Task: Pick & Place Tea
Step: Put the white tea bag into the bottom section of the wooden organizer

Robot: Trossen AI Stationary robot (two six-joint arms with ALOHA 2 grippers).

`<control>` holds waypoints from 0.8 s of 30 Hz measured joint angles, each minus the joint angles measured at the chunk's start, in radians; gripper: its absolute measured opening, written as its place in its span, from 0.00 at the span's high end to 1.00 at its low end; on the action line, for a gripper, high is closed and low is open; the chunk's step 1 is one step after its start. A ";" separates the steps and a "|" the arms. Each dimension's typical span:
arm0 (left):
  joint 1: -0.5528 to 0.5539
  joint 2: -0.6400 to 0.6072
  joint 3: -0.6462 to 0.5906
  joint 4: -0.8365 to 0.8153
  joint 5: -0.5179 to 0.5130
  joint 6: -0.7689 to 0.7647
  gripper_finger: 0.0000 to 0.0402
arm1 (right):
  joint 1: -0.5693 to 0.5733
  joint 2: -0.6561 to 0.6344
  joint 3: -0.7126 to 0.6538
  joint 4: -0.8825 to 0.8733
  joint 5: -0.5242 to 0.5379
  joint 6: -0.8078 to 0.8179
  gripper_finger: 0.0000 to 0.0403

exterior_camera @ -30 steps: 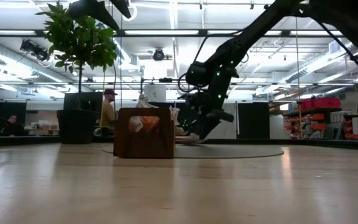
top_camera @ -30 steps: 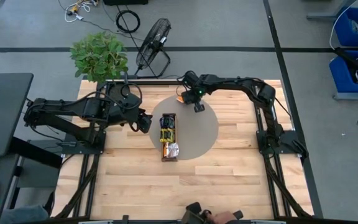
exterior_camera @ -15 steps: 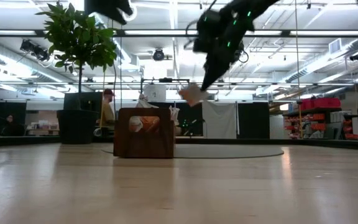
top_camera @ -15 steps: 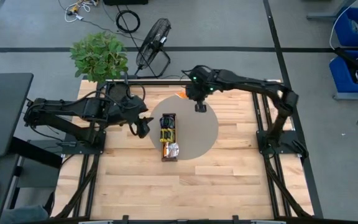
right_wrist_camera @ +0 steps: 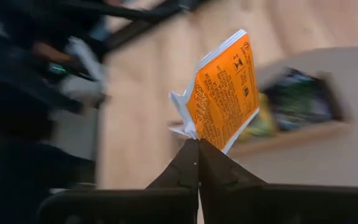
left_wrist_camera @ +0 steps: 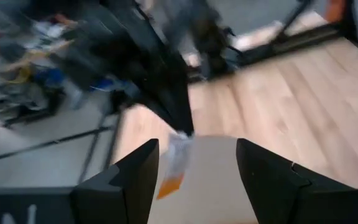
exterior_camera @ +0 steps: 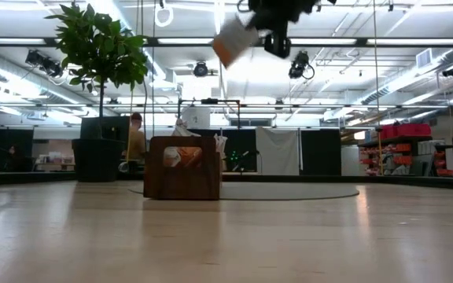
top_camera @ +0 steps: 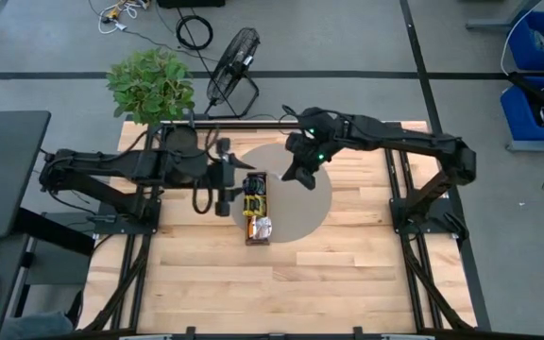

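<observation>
My right tool (right_wrist_camera: 197, 144) is pinched tight on one corner of an orange-and-white tea sachet (right_wrist_camera: 224, 93), holding it high above the surface near the far edge, beside the wooden tray (top_camera: 257, 208). My left tool (left_wrist_camera: 197, 165) hangs wide and empty just left of the tray.

This is a robotics lab in a large open industrial hall. A wooden worktable (top_camera: 281, 274) on a metal frame stands on a grey concrete floor (top_camera: 348, 38) marked with dark lines. Long ceiling strip lights (exterior_camera: 415, 43), black partitions (exterior_camera: 321, 151), blue storage bins (top_camera: 541, 38), a floor fan (top_camera: 232, 66) and loose cables (top_camera: 194, 31) surround it.
</observation>
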 joint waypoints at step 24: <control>-0.021 0.086 -0.001 -0.025 0.201 -0.049 0.45 | 0.197 -0.012 0.001 0.153 0.048 0.244 1.00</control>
